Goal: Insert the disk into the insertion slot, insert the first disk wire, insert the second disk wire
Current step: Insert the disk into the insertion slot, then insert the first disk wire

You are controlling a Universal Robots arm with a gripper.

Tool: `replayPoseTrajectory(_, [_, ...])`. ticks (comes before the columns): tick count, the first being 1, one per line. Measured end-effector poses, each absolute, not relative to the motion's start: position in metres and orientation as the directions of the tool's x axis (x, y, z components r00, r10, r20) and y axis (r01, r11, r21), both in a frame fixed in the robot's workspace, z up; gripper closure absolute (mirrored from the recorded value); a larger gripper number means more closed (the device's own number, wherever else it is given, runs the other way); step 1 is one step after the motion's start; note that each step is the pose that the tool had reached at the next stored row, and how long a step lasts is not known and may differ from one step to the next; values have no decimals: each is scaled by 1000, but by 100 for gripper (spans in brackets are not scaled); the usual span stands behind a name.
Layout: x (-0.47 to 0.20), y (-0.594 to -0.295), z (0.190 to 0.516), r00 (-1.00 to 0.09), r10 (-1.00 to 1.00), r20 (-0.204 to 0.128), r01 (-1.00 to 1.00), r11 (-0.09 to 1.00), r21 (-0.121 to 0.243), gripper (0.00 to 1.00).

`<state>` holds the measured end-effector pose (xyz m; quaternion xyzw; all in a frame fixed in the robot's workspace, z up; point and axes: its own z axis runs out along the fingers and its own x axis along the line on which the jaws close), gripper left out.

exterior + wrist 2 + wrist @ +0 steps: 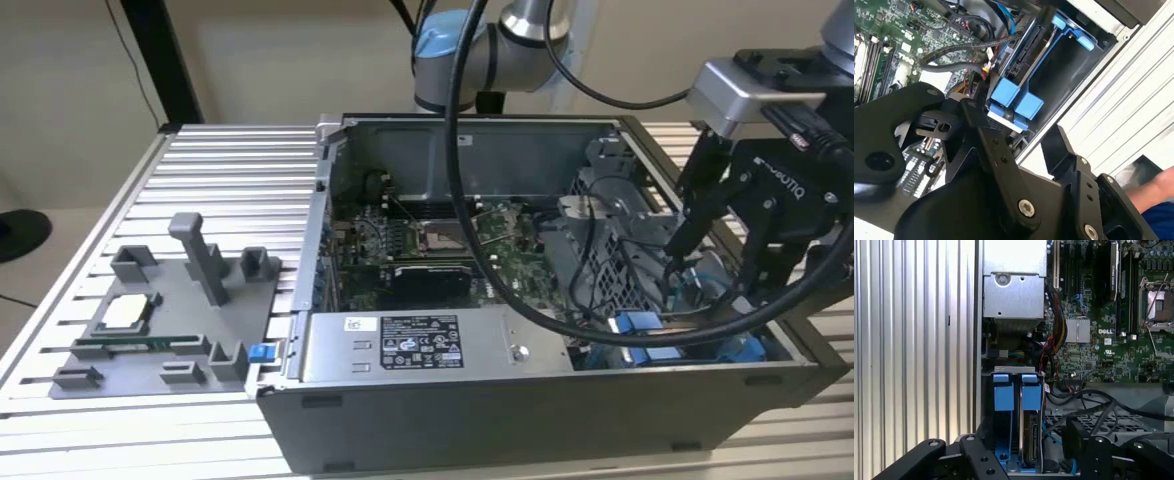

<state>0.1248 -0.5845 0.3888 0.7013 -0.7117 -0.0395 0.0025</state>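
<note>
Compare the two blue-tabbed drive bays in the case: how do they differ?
The motherboard-side bay holds the disk, seen edge-on; the wall-side bay shows just a blue frame and a dark gap. Cables run beside the motherboard-side bay, the case wall beside the wall-side bay. Both end in matching blue tabs.
</note>
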Motion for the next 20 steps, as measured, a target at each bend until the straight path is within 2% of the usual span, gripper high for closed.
replayPoseTrajectory(8, [125, -580, 391, -16, -999, -52, -998, 13, 56, 0])
replayPoseTrajectory(20, [124, -566, 386, 32, -998, -51, -999, -31, -18, 0])
